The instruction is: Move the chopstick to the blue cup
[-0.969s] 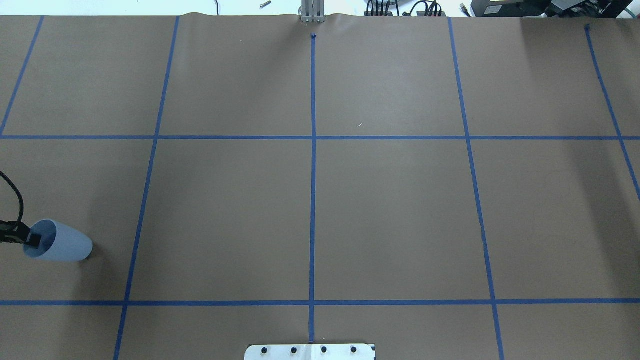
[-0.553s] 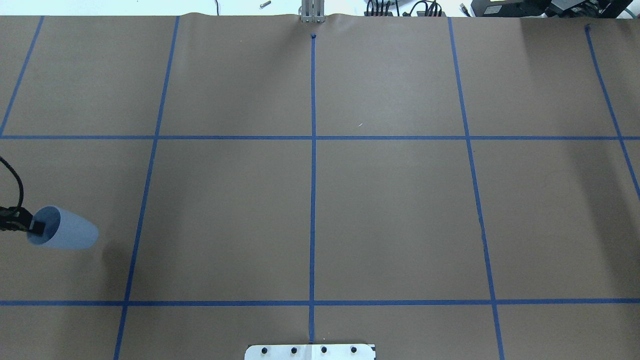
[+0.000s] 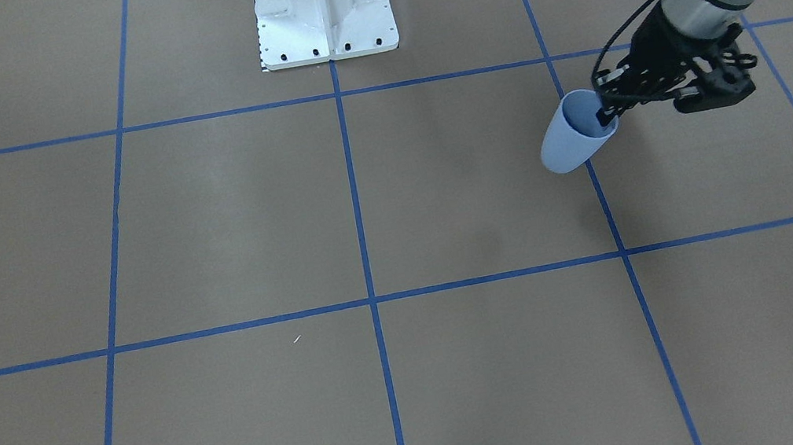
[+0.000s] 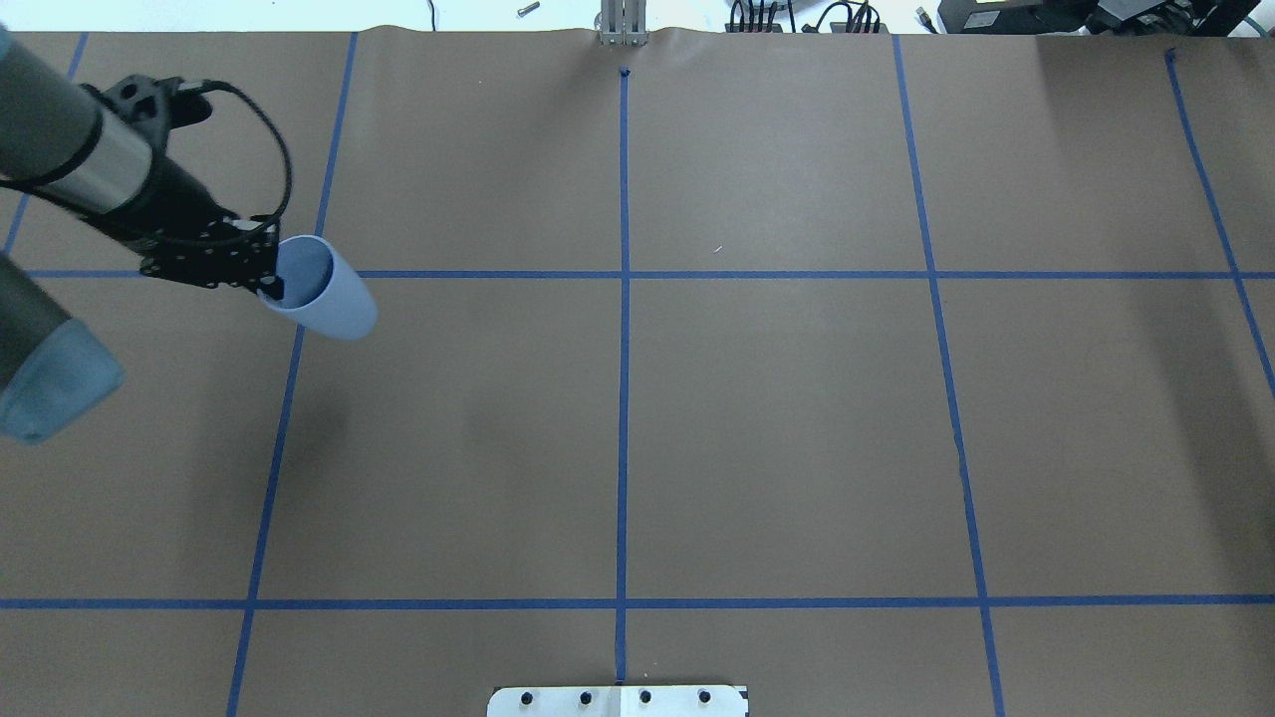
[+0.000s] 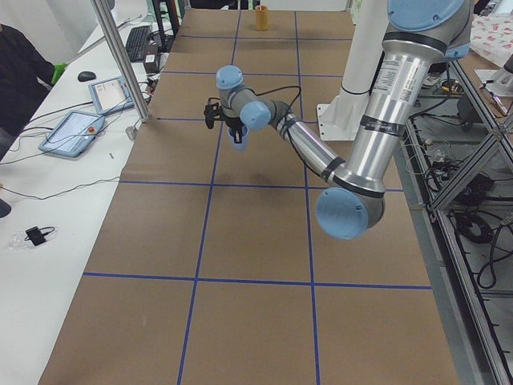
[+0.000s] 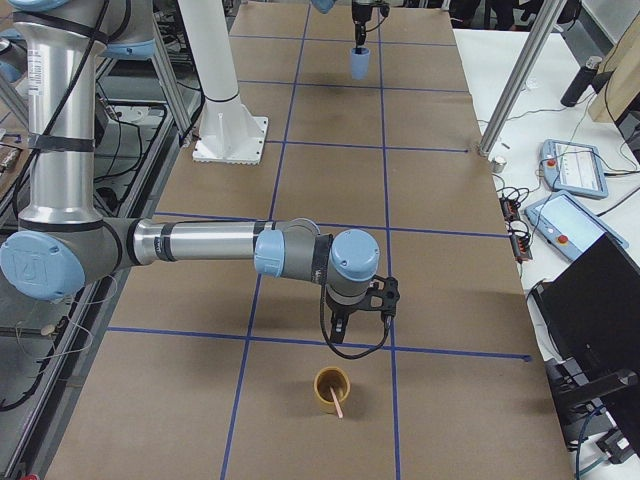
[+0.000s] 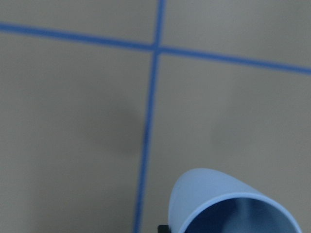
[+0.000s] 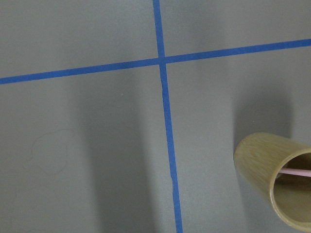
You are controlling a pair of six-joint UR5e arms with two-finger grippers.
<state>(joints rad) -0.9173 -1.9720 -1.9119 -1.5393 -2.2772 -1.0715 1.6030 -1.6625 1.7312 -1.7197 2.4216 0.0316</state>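
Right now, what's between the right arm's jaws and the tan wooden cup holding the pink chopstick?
Only brown paper crossed by a blue tape line, in the exterior right view.

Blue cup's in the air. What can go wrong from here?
The left gripper pinches only the rim of the blue cup, held off the table; it may slip or swing.
The thin chopstick leans in the tan cup; the right gripper, close by, might knock that cup over.
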